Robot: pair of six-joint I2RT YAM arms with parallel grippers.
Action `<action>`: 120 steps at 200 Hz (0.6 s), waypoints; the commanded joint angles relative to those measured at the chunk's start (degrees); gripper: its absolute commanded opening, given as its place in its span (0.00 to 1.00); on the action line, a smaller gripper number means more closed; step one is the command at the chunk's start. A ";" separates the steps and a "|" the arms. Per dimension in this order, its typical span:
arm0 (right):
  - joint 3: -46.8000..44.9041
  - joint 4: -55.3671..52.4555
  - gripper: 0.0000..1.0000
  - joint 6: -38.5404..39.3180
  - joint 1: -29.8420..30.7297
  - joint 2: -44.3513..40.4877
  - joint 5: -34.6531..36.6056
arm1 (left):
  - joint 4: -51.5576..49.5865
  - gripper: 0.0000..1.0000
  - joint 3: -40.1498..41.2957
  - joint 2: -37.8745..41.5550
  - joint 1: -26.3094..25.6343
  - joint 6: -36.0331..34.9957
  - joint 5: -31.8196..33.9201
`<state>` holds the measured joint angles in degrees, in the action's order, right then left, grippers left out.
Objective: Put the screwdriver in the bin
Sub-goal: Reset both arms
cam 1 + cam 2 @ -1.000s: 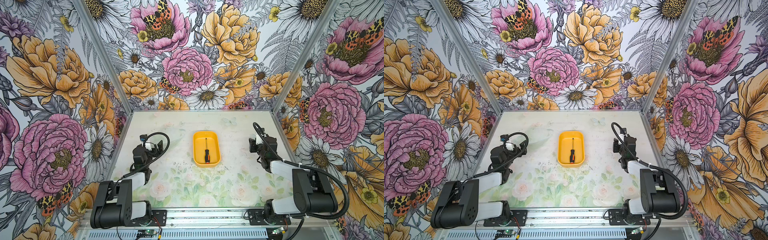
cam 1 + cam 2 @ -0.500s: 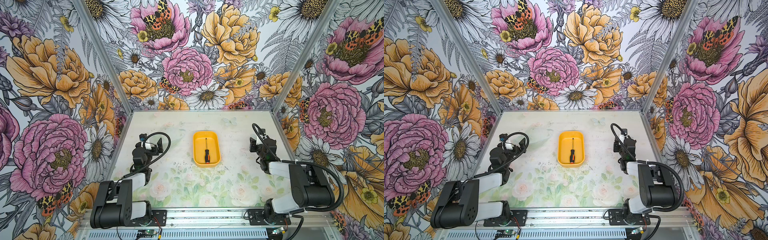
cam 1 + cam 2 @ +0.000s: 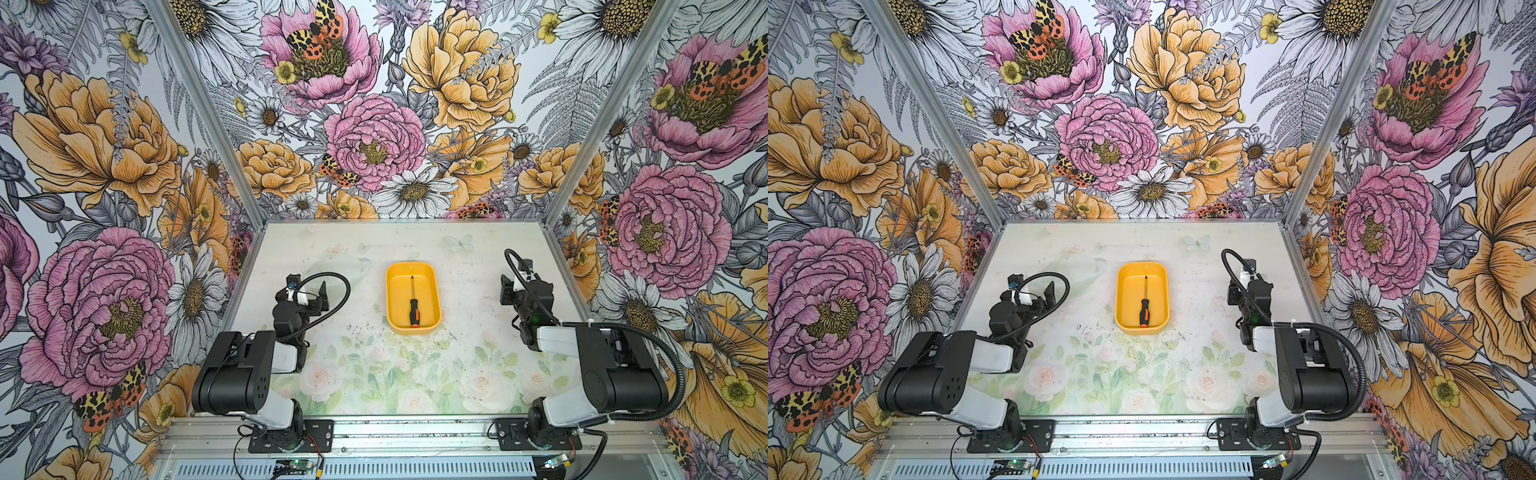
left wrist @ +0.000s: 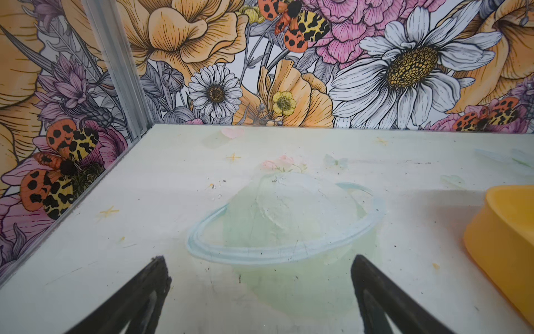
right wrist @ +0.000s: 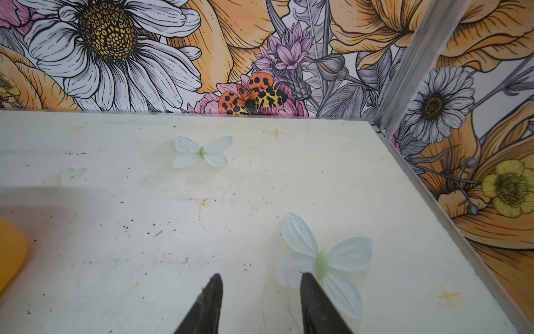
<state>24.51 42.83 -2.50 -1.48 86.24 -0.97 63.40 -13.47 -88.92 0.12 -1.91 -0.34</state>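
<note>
The cell is enclosed by walls printed with large flowers and moths, and its floor is formed by a pale, speckled table with faint roses and butterflies. The left gripper is held spread wide over bare table, nothing between its fingers; the right gripper is parted narrowly, likewise empty. The bin is set mid-table, apart from both, and the screwdriver is laid inside it, handle toward the robot.

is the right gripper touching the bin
Apart. In both top views a wide strip of bare table separates the right gripper from the bin. The right wrist view shows nothing between its jaws.
</note>
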 commanded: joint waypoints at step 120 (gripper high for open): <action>-1.29 4.89 0.99 -1.44 -0.19 1.39 2.64 | -9.43 0.99 -8.23 -0.11 2.60 1.29 -3.44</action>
<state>23.59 45.06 -3.44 -1.48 86.89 0.45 53.93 -21.76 -89.25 2.55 -0.95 -1.15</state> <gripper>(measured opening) 0.993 0.988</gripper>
